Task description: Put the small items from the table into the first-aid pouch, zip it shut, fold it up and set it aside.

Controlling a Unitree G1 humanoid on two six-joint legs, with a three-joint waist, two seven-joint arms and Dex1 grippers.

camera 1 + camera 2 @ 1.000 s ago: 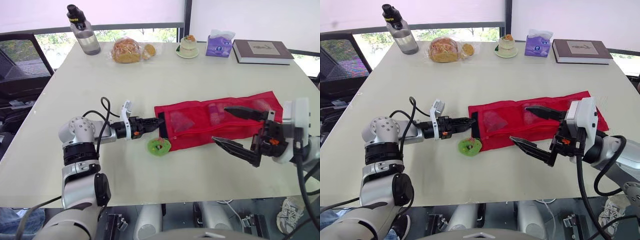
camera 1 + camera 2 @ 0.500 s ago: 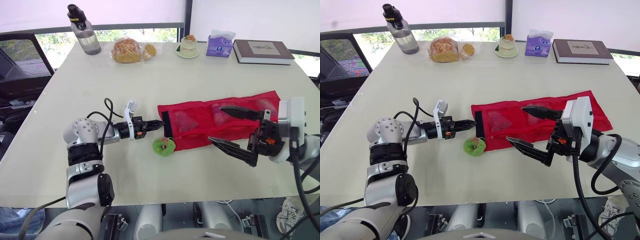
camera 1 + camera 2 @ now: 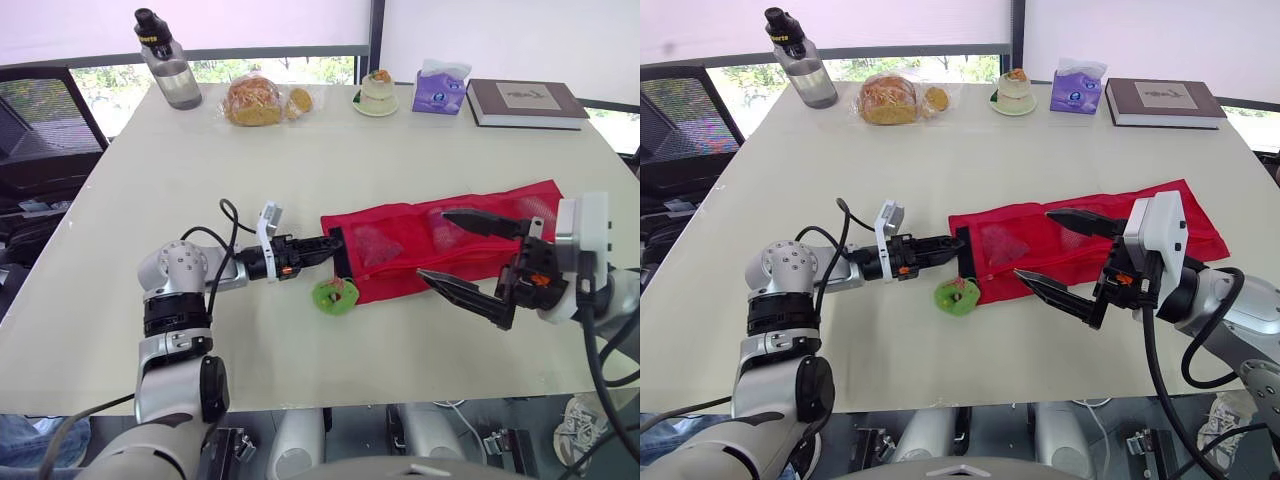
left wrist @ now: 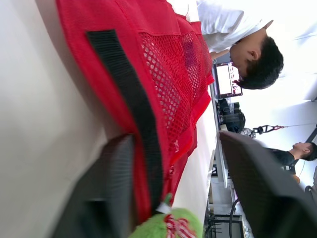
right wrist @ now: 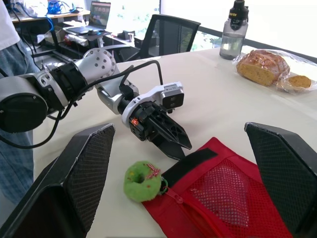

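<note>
By pouch (image 3: 1012,248) edge — L pincer (image 3: 958,241); R pincer (image 3: 1032,243) spread wide nearby.

Count: 1 red pouch (image 3: 400,255), at least 1 item visible through its mesh (image 5: 223,191), 1 green ring (image 3: 335,296) attached to it. 1 table (image 3: 300,180), far edge: 1 water bottle (image 3: 165,65), 1 bread bag (image 3: 255,100) with 2 pieces, 1 small cake (image 3: 377,92), 1 purple tissue pack (image 3: 440,88), 1 book (image 3: 525,102). 1 office chair (image 3: 40,130). 2 people in the left wrist view: person one (image 4: 247,44), person two (image 4: 297,151).
</note>
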